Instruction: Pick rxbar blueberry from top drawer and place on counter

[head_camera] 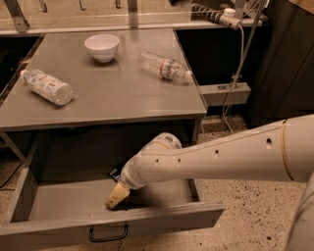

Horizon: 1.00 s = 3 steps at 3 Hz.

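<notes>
A white bowl stands upright towards the back of the counter. To its right a clear plastic bottle lies on its side, cap pointing to the right edge. A second bottle, with a pale label, lies on its side near the left edge, well apart from the bowl. Behind the right rear corner sits a power strip, and a pale cable hangs down from it. The floor is speckled. The hand sits low, below and in front of all these.
</notes>
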Motion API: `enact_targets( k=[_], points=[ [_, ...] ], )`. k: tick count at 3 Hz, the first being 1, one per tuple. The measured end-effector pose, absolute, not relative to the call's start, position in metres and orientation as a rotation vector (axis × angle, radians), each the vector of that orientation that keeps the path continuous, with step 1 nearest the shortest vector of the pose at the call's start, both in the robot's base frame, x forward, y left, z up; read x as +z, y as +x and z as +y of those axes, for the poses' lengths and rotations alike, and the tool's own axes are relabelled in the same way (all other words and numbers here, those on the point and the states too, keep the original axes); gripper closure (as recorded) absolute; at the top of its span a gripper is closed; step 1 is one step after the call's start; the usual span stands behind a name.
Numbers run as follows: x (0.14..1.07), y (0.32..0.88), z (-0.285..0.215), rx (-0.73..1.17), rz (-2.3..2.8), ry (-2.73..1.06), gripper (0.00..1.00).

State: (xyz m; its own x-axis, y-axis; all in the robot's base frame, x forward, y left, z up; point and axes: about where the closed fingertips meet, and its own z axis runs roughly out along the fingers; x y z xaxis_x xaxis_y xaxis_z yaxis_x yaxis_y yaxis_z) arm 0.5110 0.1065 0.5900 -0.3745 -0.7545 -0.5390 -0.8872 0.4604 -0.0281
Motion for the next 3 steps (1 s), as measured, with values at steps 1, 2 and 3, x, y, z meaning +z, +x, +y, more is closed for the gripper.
enact_targets(
  k=[1, 2, 3],
  points=[
    [0.59, 0.511, 0.1065, 0.366, 2.231, -1.368, 0.19],
    [0.59, 0.511, 0.1065, 0.366, 2.231, -1.368, 0.42],
    [0.59, 0.511, 0.1065, 0.366, 2.231, -1.368, 0.66]
  ],
)
